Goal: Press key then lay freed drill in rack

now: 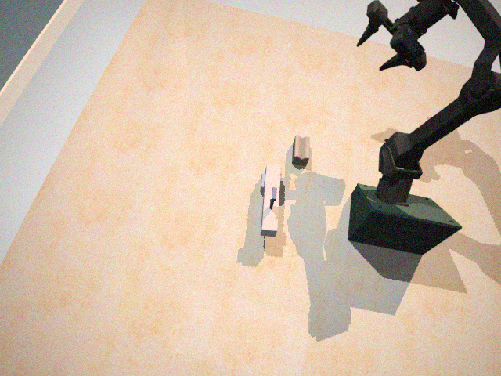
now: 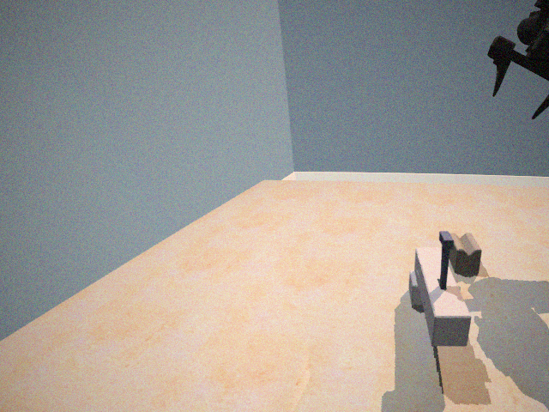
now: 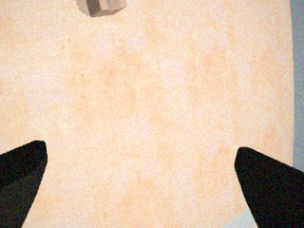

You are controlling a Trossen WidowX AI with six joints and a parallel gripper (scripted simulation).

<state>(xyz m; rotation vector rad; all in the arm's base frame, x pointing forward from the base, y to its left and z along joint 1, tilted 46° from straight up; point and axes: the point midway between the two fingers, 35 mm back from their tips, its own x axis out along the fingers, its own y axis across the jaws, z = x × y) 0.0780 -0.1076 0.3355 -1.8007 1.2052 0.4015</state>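
One gripper (image 1: 368,57) (image 2: 513,106) (image 3: 143,154) serves this operation. Its two fingers stand wide apart, with nothing between them. You read the clock-face directions below in the top view, with 12 at its upper edge.

Locate the dark upright key (image 1: 274,193) (image 2: 444,261). It stands out of the upper face of the long pale block (image 1: 269,223) (image 2: 451,330) and lies toward 7 o'clock from the gripper. Treat this bearing as approximate, because the gripper is raised well above the work. The key is outside the wrist view.

The block's long axis runs nearly from 12 to 6 o'clock; the key's own long axis is vertical. Pressing therefore calls for travel toward 7 o'clock, then a straight descent onto the key's head. Bring the fingers together first; an off-center push could tilt the key.

The drill is not distinctly visible; it is probably seated in the block, and you cannot confirm which end it leaves by. The grooved rack (image 1: 301,150) (image 2: 465,257) (image 3: 106,6) is near the block, toward 1 o'clock from the key. Its groove runs roughly parallel to the block, so the later transfer probably needs little turning if the drill lies along the block.
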